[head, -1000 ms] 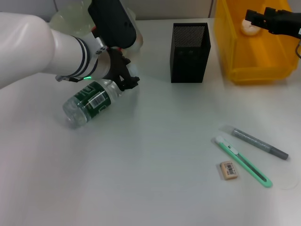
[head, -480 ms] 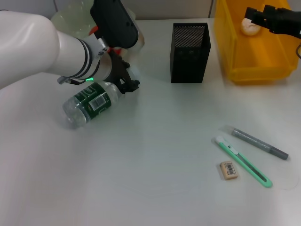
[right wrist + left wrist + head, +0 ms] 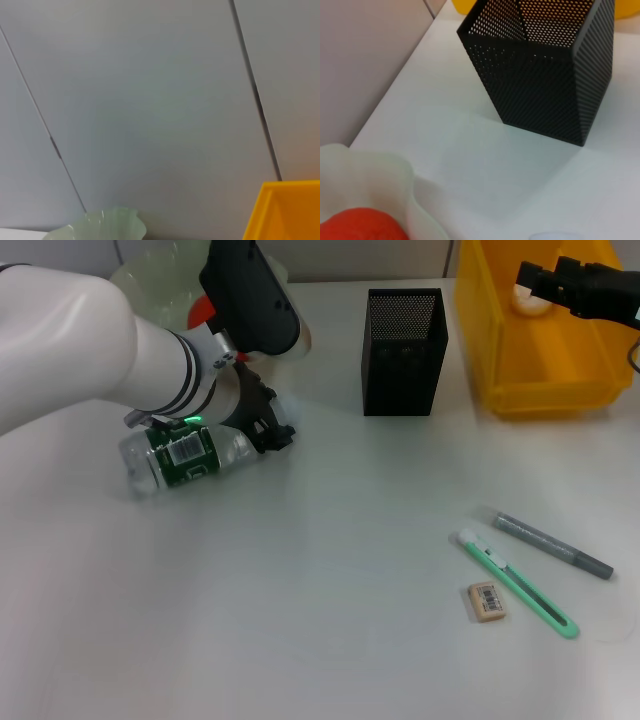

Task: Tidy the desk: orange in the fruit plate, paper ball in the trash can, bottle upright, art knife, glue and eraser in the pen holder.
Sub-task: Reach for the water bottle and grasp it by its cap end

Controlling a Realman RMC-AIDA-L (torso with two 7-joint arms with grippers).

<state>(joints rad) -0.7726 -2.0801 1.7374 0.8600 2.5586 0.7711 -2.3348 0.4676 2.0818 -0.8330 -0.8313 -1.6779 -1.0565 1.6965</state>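
From the head camera I had the left gripper point(image 3: 268, 426) down at the neck end of the bottle point(image 3: 185, 455), which lay on its side on the desk point(image 3: 320, 590), its cap end toward the black mesh pen holder point(image 3: 404, 351). The dark fingers sat around the neck, but the wrist blocked most of it, so I could not tell whether they had closed on it or merely bracketed it.

Behind that arm I saw the pale fruit plate point(image 3: 150, 270) with a bit of the orange point(image 3: 201, 308) showing; the left wrist camera also caught the orange point(image 3: 360, 227) inside the plate's wavy rim point(image 3: 395, 175), with the pen holder point(image 3: 540, 75) beyond.

The right gripper point(image 3: 545, 282) hung over the yellow trash can point(image 3: 530, 350), the paper ball point(image 3: 530, 300) just beside its fingertips; I could not tell how far the fingers stood apart.

Toward the near right of the desk lay the green art knife point(image 3: 520, 582), the grey glue stick point(image 3: 552, 544) near it, and the eraser point(image 3: 487, 601) just beside the knife.
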